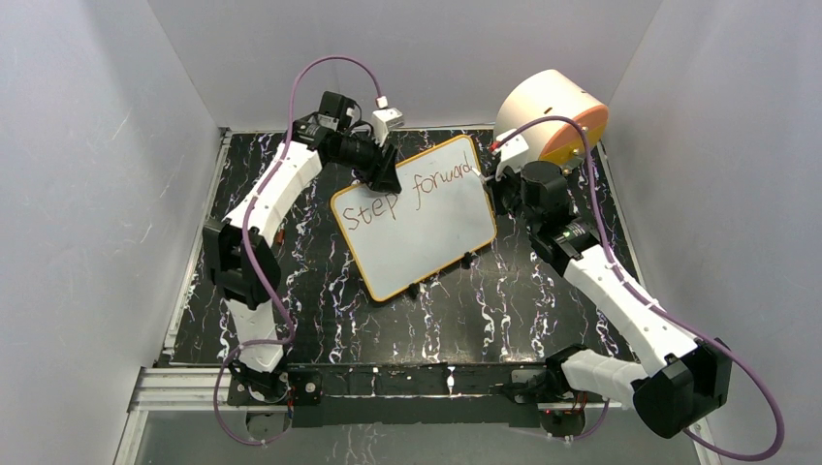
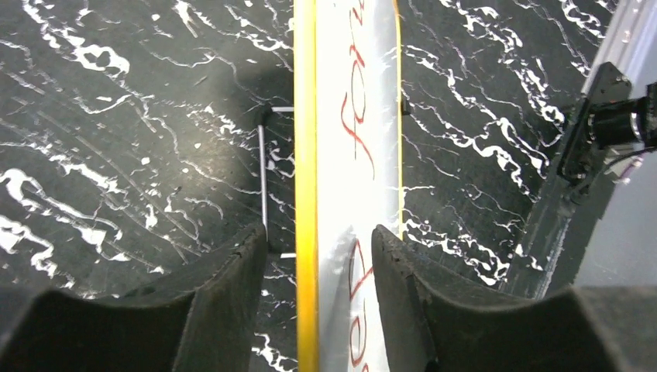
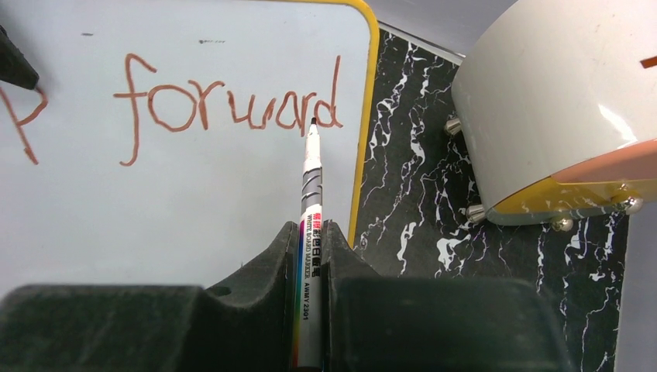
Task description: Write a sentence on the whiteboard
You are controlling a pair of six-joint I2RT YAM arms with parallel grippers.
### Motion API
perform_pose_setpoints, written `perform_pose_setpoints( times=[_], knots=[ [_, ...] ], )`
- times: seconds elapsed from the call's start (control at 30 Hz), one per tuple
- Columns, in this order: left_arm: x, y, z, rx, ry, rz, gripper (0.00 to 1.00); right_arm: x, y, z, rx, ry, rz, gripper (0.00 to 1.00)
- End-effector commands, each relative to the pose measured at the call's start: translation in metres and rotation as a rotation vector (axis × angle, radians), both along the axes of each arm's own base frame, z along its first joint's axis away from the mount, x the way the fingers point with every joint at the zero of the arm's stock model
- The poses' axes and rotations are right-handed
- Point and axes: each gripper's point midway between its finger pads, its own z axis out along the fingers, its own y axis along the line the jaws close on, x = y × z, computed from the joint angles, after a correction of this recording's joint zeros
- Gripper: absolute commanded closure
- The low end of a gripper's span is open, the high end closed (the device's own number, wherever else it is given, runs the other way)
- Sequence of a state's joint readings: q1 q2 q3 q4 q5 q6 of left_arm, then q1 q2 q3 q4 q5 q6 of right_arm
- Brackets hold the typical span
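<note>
White arm shells (image 1: pixel 620 291); black joints (image 1: pixel 683 387); purple cables (image 1: pixel 330 60) — black fingers (image 2: pixel 225 310)

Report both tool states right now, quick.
Left tool: open, straddling the whiteboard edge.
Right tool: closed on the marker.

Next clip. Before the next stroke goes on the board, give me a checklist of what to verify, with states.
1. The marker clamped in the right gripper: ok.
2. Its tip touching the whiteboard: cannot tell.
3. The left gripper gripping the board's edge: not ok, jaws stand apart around it.
4. Blank room under the sentence, "Step forward" so far: ok.
5. The drum apart from the board: ok.
</note>
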State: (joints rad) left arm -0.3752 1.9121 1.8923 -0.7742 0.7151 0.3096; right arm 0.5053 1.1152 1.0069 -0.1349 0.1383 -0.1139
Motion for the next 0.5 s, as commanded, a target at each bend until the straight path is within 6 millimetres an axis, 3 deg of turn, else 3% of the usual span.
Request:
perform_pose_setpoints(
  times=[0.0,0.1,0.27,0.47],
  knots=[
    [0.002,0.010,0.054,-0.055,-0.166,0.121,0.48,-0.011,0.003,0.012,0.044,-0.016,0.026,1.00],
    [0.006,0.022,0.065,-0.068,-0.219,0.249,0.45,-0.017,0.008,0.012,0.056,-0.009,0.045,1.00],
    [-0.004,0.050,0.080,-0.119,-0.300,0.415,0.41,-0.026,0.012,0.013,0.074,0.002,0.060,1.00],
    [-0.030,0.106,0.079,-0.248,-0.267,0.573,0.40,-0.038,0.023,0.015,0.093,0.008,0.078,1.00]
  ],
)
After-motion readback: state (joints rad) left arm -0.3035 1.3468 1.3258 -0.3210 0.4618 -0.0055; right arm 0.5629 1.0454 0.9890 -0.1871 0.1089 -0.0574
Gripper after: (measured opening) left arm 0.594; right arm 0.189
